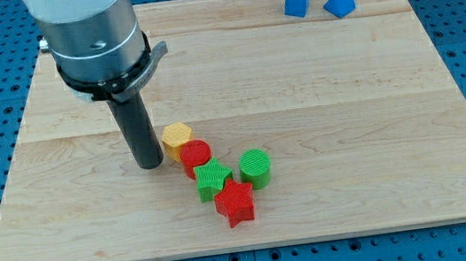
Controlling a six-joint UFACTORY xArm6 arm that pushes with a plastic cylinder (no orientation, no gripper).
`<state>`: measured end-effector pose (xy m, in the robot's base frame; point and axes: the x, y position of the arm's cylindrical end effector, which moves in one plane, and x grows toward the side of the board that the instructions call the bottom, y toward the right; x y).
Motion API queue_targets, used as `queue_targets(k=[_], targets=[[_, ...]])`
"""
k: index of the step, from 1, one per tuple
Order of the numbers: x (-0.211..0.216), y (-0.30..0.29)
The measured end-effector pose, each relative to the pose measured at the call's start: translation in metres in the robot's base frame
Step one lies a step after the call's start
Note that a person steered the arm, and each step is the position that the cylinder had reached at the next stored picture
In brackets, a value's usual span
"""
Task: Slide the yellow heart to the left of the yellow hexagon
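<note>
Our rod comes down from the far left, and my tip (150, 165) rests on the wooden board (347, 116) just left of the yellow hexagon (177, 137), close beside it — whether they touch we cannot tell. We have no jaws to open or close; the rod is bare and has hold of nothing.

The yellow heart named in the task does not show anywhere on the board; it may sit behind the rod, but we cannot tell.

A chain of blocks runs from the hexagon toward the near right: a red cylinder (195, 158) touching the hexagon, then a green star-like block (213, 178), then a red star (236, 202) nearest us. A green cylinder (255, 167) stands just right of the green star-like block.

Well apart, at the far right edge, sit two blue blocks — a blue cube (296, 0) and, just right of it, a blue wedge-like block (338, 2). We see no containers.
</note>
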<state>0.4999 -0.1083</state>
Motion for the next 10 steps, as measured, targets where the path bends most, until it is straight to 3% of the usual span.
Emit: queue_targets(k=[2,3,4,5,6,7,8,9,10], targets=[[-0.087,-0.139],[-0.187,-0.107],[-0.199,-0.025],[-0.116,0.031],[-0.150,0.031],[-0.213,-0.011],[-0.186,-0.046],[-0.109,-0.021],[-0.108,0.003]])
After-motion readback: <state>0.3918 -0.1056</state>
